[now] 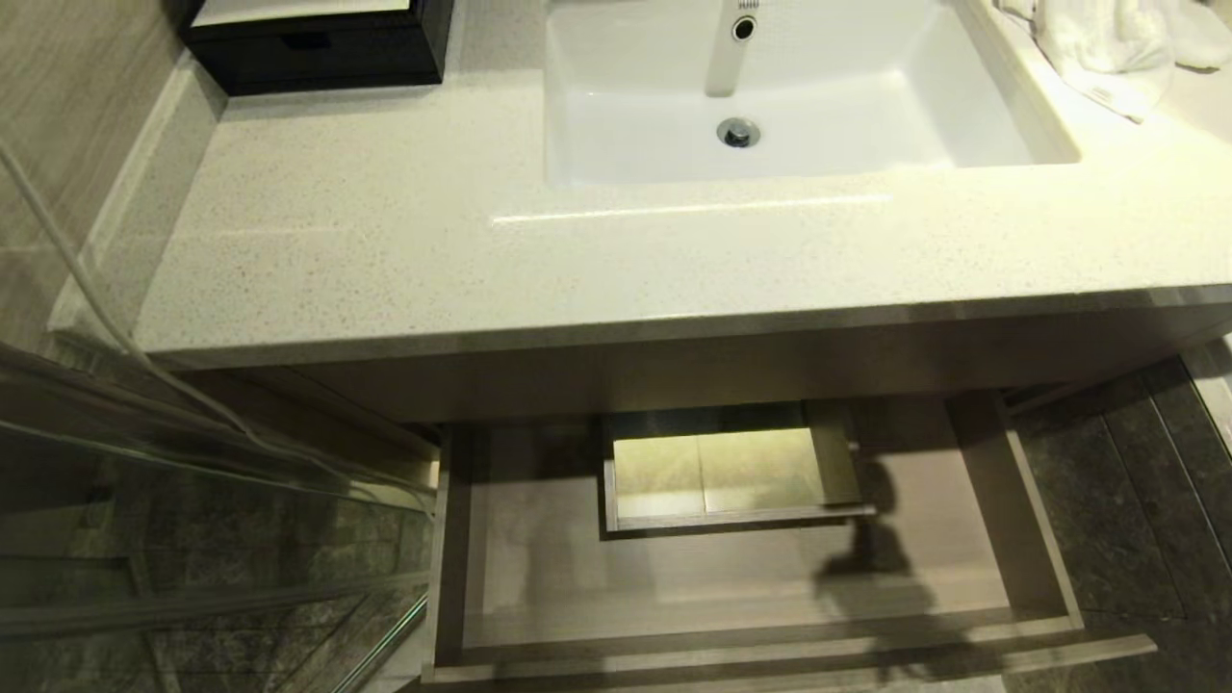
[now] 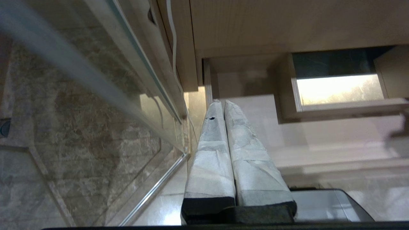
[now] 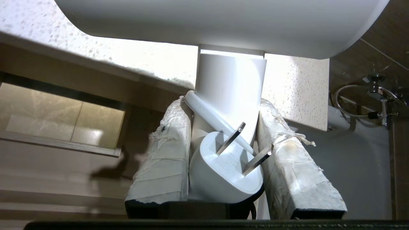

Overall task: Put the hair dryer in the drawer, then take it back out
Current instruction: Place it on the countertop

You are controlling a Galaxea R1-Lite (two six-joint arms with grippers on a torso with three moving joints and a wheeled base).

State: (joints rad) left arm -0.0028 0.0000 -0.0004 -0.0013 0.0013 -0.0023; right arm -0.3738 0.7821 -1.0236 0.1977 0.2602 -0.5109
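Observation:
My right gripper [image 3: 223,105] is shut on the short handle of the white hair dryer [image 3: 230,80]. The dryer's round body fills the space beyond the fingers, and its white plug [image 3: 223,172] sits between them. The dryer hangs before the speckled countertop edge, over the open drawer [image 3: 48,166]. In the head view the wide wood-grain drawer [image 1: 751,587] stands pulled out with nothing lying in it. Neither arm shows there, only a shadow on the drawer floor. My left gripper [image 2: 222,103] is parked low beside the drawer's left end, shut on nothing.
A boxed cutout [image 1: 731,472] rises in the drawer's back middle. Above are the countertop [image 1: 385,241], the sink [image 1: 962,144] with its drain [image 1: 729,48], a black box [image 1: 318,48] and a white towel [image 1: 1107,38]. A glass panel [image 1: 192,539] stands to the left.

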